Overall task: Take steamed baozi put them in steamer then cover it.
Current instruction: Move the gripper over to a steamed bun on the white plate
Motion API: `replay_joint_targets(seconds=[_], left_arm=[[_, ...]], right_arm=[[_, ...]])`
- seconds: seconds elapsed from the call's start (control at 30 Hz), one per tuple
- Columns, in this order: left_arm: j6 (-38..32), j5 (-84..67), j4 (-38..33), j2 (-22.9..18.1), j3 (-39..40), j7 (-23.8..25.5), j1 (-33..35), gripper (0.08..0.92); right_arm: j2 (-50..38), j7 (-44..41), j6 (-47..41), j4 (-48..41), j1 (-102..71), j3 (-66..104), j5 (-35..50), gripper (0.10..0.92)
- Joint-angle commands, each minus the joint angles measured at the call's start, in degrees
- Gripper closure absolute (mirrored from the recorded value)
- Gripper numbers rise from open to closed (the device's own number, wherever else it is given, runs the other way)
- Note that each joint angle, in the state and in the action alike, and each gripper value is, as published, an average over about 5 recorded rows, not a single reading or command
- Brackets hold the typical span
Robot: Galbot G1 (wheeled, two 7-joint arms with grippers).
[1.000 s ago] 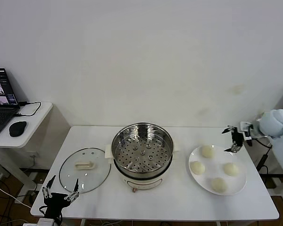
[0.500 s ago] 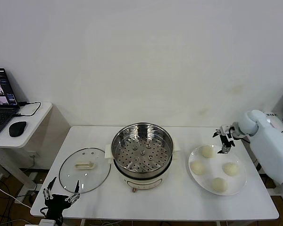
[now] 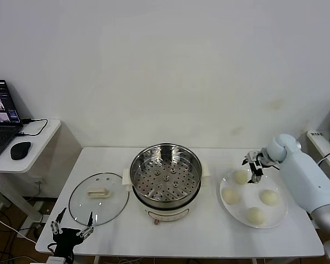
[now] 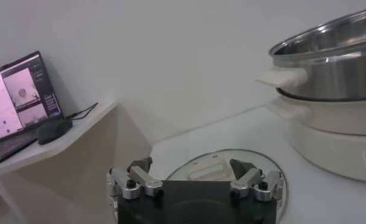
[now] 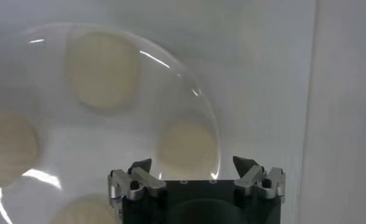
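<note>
The right claw (image 3: 254, 166) hangs just above the back rim of the plate (image 3: 279, 215), next to the rearmost of the four baozi (image 3: 241, 176), with its fingers spread apart and nothing between them. In the right wrist view the same claw (image 5: 195, 170) looks down on the plate (image 5: 189, 97), its finger (image 5: 139, 168) tips wide, and a bun (image 5: 187, 143) lies beneath the gap without being touched. All four buns sit on the plate at the right end of the bench (image 3: 209, 231), apart from one another.

The steamer (image 3: 166, 179) stands at the middle of the bench, uncovered, its perforated tray bare. The glass lid (image 3: 98, 198) lies flat on the bench just left of the steamer, handle up.

The left claw (image 3: 70, 228) waits well above the front left corner of the bench, in front of the lid's near edge, its fingers also apart and holding nothing; its own camera shows the lid (image 4: 222, 170) ahead and the steamer (image 4: 329, 103) beyond.

A laptop (image 3: 0, 118) and a mouse (image 3: 20, 149) rest on a side table at far left.
</note>
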Motion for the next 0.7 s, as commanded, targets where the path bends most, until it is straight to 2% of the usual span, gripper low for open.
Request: replay_joint_targets(seconds=[0.03,0.37,0.57,0.7], left_arm=[[-0.01,0.08,0.24,0.11,0.12,-0.01,-0.1,0.177],[-0.02,0.08,0.78,0.24,0.2,-0.03,-0.41,0.177],[-0.03,0.07,1.11,0.28,0.15,-0.13,-0.44,0.177],[-0.05,0.11,1.28,0.23,0.26,-0.18,-0.44,0.177]], right_arm=[[1.15,1.25,0.3,-1.91,-0.07,0.11,-1.54,0.203],[1.57,2.61,0.31,-2.58,-0.06,0.13,-1.92,0.211],[1.23,2.58,0.25,-2.51,-0.34,0.25,-1.6,0.349],[0.96,2.67,0.22,-2.47,-0.57,0.42,-1.52,0.4]])
